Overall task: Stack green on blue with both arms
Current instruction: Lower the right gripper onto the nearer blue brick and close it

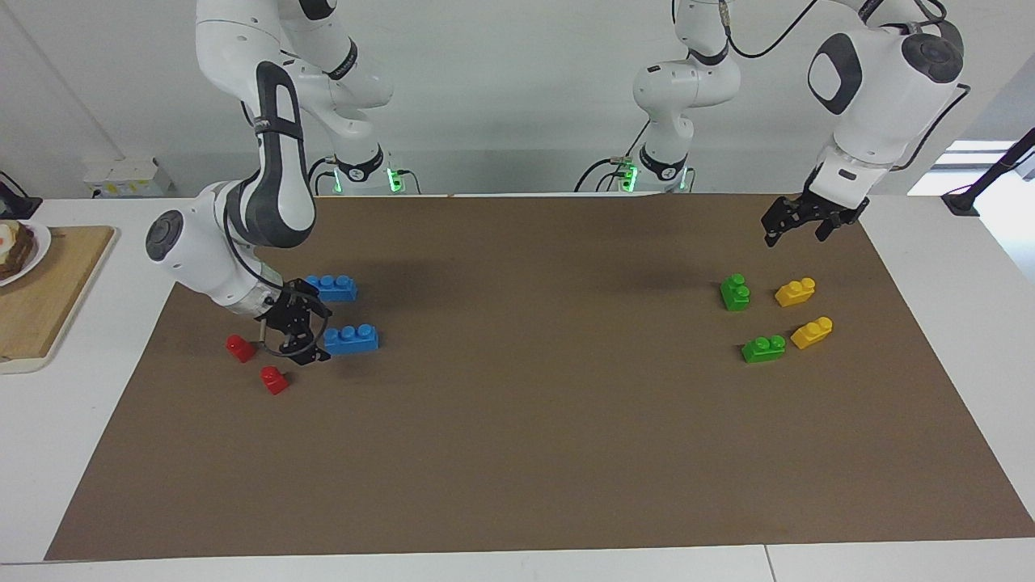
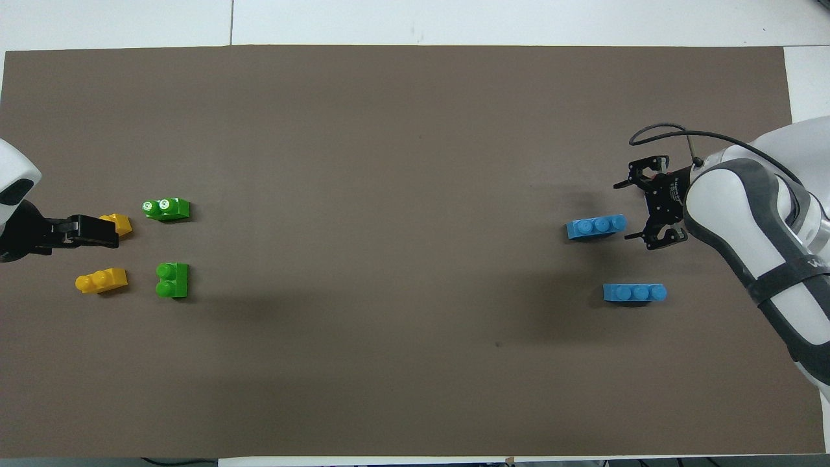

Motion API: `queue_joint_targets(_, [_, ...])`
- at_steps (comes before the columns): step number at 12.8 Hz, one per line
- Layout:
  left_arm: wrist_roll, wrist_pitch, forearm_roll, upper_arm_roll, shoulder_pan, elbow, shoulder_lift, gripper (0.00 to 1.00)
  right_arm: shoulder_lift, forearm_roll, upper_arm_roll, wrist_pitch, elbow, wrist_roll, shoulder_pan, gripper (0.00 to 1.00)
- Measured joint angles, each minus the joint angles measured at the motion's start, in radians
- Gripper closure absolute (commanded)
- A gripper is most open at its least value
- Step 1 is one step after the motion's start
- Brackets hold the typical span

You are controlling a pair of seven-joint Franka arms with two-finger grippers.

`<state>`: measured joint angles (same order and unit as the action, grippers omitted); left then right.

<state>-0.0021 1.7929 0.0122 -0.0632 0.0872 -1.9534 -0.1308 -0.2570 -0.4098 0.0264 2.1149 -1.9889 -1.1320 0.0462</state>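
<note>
Blue bricks (image 1: 351,338): two, left of facing frame.
Green bricks (image 1: 763,348): two, right (beside two yellow bricks (image 1: 812,332)).
Red bricks (image 1: 273,379): two.
Right gripper (image 1: 305,330): open, empty, beside blue.
Left gripper (image 1: 796,224): open, empty, upper right.

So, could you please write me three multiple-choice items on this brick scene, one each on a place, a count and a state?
1. The right hand is beside:
A. the green plastic two-stud bricks
B. the blue plastic three-stud brick farther from the robots
C. the wooden board

2. How many small red plastic one-stud bricks lie on the brown mat?
A. one
B. two
C. four

3. The left hand is:
A. open and empty
B. holding a yellow brick
C. resting on a green brick

Key: 1 B, its fingers flank that brick's end. 2 B, two show. 3 A, it hangs open above the mat.
</note>
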Motion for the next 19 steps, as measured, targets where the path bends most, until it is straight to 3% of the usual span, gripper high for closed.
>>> queue_joint_targets(8, [0.000, 0.007, 0.000, 0.000, 0.001, -0.020, 0.000, 0.00, -0.034, -0.046, -0.002, 0.060, -0.044, 0.085, -0.005, 0.01])
queue_joint_targets(12, [0.000, 0.007, 0.000, 0.001, 0.001, -0.037, -0.001, 0.00, -0.040, -0.046, -0.001, 0.073, -0.054, 0.086, -0.004, 0.10])
queue_joint_targets(15, [0.000, 0.007, 0.000, 0.001, 0.002, -0.056, -0.004, 0.00, -0.045, -0.084, -0.001, 0.092, -0.061, 0.090, -0.004, 0.33])
queue_joint_targets(18, [0.000, 0.004, 0.000, 0.001, 0.012, -0.064, -0.009, 0.00, -0.048, -0.096, -0.001, 0.094, -0.062, 0.092, -0.004, 1.00])
queue_joint_targets(19, [0.000, 0.001, 0.000, 0.001, 0.013, -0.067, -0.011, 0.00, -0.048, -0.097, -0.001, 0.094, -0.062, 0.092, -0.004, 1.00])
